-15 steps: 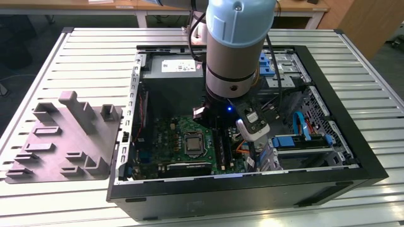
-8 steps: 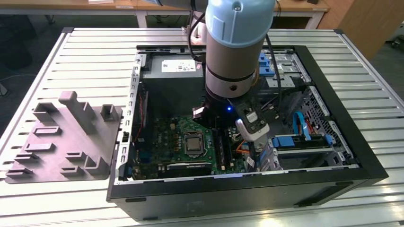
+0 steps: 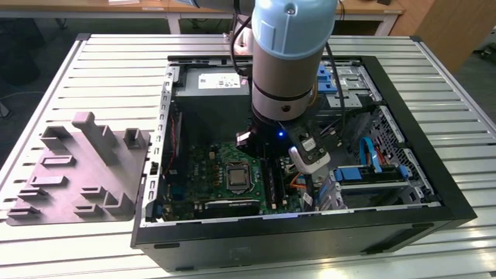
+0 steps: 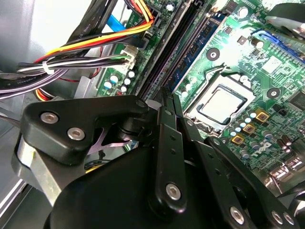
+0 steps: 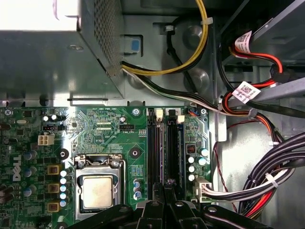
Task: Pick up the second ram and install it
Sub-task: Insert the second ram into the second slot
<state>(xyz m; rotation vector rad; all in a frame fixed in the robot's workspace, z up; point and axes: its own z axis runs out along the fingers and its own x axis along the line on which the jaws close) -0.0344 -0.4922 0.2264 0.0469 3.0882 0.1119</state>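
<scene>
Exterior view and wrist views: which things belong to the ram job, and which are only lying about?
Job in hand:
- gripper, over the memory slots
- ram stick seated in a slot
- motherboard

Lying about:
- grey tray beside the case
- blue drive brackets
- power supply
- cable bundle

The arm (image 3: 285,58) is standing nearly vertical, reaching straight down from above, its wrist pointing downward and a small blue light glowing at the wrist's lower end. In both wrist views the gripper (image 5: 164,187) is pointing downward with its black fingers (image 4: 167,125) drawn together, tips nearly touching, linkages folded inward.
</scene>
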